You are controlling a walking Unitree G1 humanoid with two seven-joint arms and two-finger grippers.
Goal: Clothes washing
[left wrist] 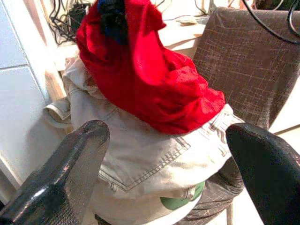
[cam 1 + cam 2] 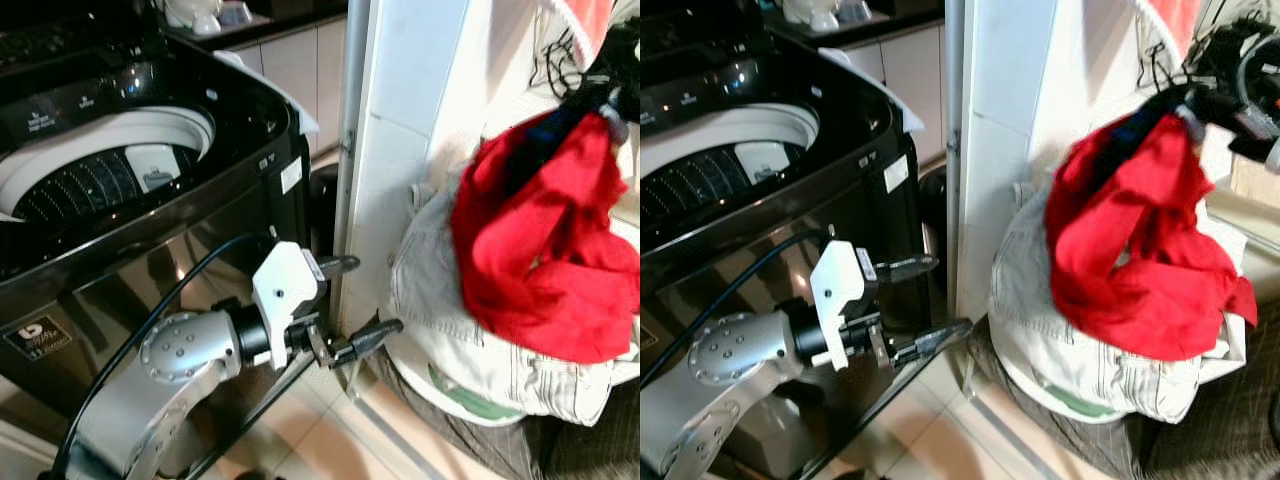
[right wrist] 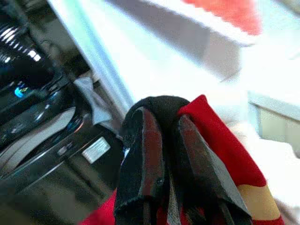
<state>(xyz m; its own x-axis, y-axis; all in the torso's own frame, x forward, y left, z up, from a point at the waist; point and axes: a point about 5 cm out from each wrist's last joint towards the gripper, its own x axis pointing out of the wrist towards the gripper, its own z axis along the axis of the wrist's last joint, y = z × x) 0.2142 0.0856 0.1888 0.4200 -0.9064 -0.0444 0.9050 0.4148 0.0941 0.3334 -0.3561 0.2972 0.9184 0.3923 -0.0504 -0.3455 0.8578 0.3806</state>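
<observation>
A red garment (image 2: 545, 235) rests with its lower part on the pile at the right, held up by my right gripper (image 2: 1185, 100), which is shut on its top fold; the black fingers (image 3: 161, 154) pinch its black cloth. Below it lies a pile with pale beige jeans (image 2: 450, 320) on a brown chair (image 1: 243, 61). My left gripper (image 2: 350, 300) stands open low in front of the washer, apart from the pile, fingers pointing toward it. The black top-loading washing machine (image 2: 200, 130) stands at the left with its lid up and its drum (image 2: 100, 170) open.
A white wall corner (image 2: 390, 130) stands between the washer and the clothes pile. White cabinets (image 2: 300, 60) are behind the washer. Cables (image 1: 65, 18) lie by the wall behind the pile. Pale tiled floor (image 2: 330, 440) runs under my left arm.
</observation>
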